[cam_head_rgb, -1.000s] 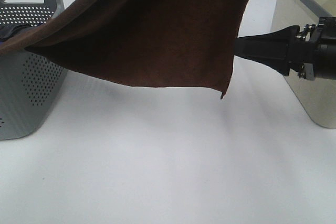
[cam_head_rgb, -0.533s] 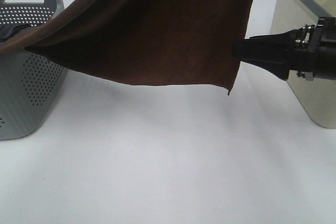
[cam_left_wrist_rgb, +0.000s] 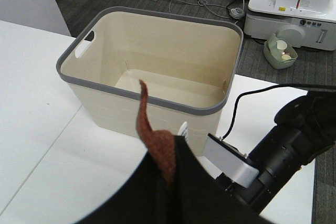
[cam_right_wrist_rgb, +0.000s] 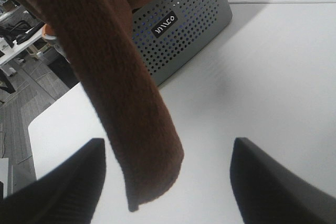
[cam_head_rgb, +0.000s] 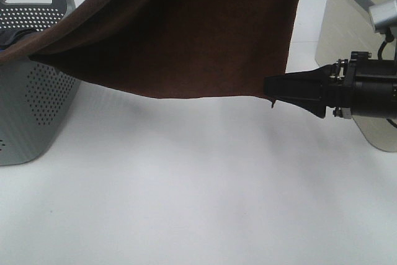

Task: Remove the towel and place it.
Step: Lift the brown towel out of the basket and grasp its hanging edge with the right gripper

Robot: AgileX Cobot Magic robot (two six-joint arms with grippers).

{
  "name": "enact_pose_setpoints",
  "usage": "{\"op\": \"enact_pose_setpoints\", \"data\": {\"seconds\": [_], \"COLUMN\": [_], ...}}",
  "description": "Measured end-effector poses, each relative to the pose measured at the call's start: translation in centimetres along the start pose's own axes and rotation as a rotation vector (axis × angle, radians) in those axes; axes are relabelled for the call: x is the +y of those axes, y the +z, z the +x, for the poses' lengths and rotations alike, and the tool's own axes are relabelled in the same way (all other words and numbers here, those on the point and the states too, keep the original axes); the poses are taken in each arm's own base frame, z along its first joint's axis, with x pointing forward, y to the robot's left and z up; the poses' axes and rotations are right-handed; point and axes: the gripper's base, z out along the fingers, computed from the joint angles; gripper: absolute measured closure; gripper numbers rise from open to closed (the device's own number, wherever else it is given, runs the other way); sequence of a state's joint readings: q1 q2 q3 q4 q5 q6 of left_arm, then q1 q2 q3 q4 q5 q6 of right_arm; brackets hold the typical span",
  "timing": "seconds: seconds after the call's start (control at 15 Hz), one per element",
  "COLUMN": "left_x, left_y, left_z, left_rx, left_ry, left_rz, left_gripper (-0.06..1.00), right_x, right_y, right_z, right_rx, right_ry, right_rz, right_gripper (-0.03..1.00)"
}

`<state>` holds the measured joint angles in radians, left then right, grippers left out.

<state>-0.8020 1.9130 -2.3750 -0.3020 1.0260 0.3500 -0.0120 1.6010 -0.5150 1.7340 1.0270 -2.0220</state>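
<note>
The dark brown towel point(cam_head_rgb: 186, 35) hangs in the air, one end still trailing over the rim of the grey basket point(cam_head_rgb: 31, 97). My left gripper point(cam_left_wrist_rgb: 173, 182) is shut on the towel's upper corner point(cam_left_wrist_rgb: 155, 142), high above the table and out of the exterior high view. A small white tag point(cam_left_wrist_rgb: 182, 129) shows beside it. My right gripper point(cam_head_rgb: 268, 86) is open at the towel's lower right corner. In the right wrist view that corner point(cam_right_wrist_rgb: 147, 145) hangs between the spread fingers point(cam_right_wrist_rgb: 73, 182), not touching them.
A beige bin point(cam_head_rgb: 350, 35) with a grey rim stands at the right, empty inside in the left wrist view point(cam_left_wrist_rgb: 157, 77). Dark laundry point(cam_head_rgb: 12, 35) lies in the grey basket point(cam_right_wrist_rgb: 184, 19). White table point(cam_head_rgb: 186, 203) lies below the towel.
My right gripper has dropped and moved left, its tips now at the towel's lower right corner. The towel has barely moved.
</note>
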Motion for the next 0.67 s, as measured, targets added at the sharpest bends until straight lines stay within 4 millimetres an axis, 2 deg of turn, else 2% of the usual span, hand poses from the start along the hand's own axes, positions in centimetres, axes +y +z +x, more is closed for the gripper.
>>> {"op": "enact_pose_setpoints", "data": {"seconds": [0.4,0.67], "left_x": [0.0,0.0], "left_y": [0.0,0.0], "left_z": [-0.3,-0.3], "left_rx": [-0.031,-0.031], "left_ry": [-0.007,-0.007], "left_rz": [0.0,0.0], "left_gripper": [0.94,0.94], "right_x": [0.1,1.5], "right_y": [0.1,2.2], "right_z": [-0.1,-0.5], "right_rx": [-0.004,0.061], "right_ry": [-0.017,-0.094], "right_rz": [-0.011,-0.032], "right_gripper": [0.36,0.37]}}
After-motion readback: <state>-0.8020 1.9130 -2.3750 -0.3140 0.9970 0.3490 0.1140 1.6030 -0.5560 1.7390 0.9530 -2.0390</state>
